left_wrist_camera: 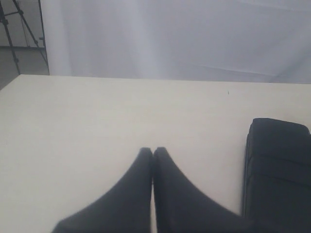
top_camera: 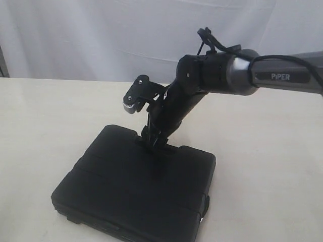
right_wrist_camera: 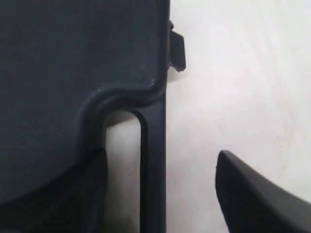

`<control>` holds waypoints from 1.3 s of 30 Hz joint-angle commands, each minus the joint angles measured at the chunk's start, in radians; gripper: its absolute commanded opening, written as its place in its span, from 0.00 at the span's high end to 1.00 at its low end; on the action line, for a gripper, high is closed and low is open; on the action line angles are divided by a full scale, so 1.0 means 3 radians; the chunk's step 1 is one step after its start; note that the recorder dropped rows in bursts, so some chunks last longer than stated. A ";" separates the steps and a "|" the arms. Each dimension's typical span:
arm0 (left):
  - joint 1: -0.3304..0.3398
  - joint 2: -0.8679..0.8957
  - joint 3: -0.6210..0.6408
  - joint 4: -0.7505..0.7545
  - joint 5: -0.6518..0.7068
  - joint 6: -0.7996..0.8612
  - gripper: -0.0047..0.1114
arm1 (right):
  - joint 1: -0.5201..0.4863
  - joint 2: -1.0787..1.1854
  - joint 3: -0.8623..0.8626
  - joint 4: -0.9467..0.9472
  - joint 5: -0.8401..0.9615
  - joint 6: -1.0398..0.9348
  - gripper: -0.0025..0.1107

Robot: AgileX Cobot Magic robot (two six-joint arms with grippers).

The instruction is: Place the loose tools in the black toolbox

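The black toolbox (top_camera: 136,186) lies closed and flat on the pale table, and none of the loose tools is in view. My right gripper (top_camera: 151,138) reaches down to the case's far edge. In the right wrist view this gripper (right_wrist_camera: 160,158) is open, and its fingers stand on either side of the slot handle's bar (right_wrist_camera: 153,145) without pinching it. One fingertip (right_wrist_camera: 248,189) is over bare table. My left gripper (left_wrist_camera: 153,151) is shut on nothing, well above the table, with the toolbox (left_wrist_camera: 277,170) beside it. The exterior view does not show the left gripper.
A small latch tab (right_wrist_camera: 177,51) sticks out of the case's edge near the handle. A white curtain (top_camera: 101,35) hangs behind the table. A tripod (left_wrist_camera: 12,29) stands past the table's far corner. The right arm (top_camera: 237,73) stretches in from the right.
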 commanded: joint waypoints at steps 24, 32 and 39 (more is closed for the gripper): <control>-0.0007 -0.0009 0.0007 -0.0008 0.0002 -0.0002 0.96 | -0.0020 -0.1831 0.0203 0.0088 0.1924 0.1077 0.98; -0.0007 -0.0009 0.0007 -0.0008 0.0002 -0.0010 0.96 | -0.0020 -0.2989 0.1460 0.0394 0.1332 0.1067 0.98; -0.0007 -0.0009 0.0007 -0.0008 0.0002 -0.0010 0.96 | -0.0020 -0.3395 0.1898 0.0487 0.0425 0.1130 0.98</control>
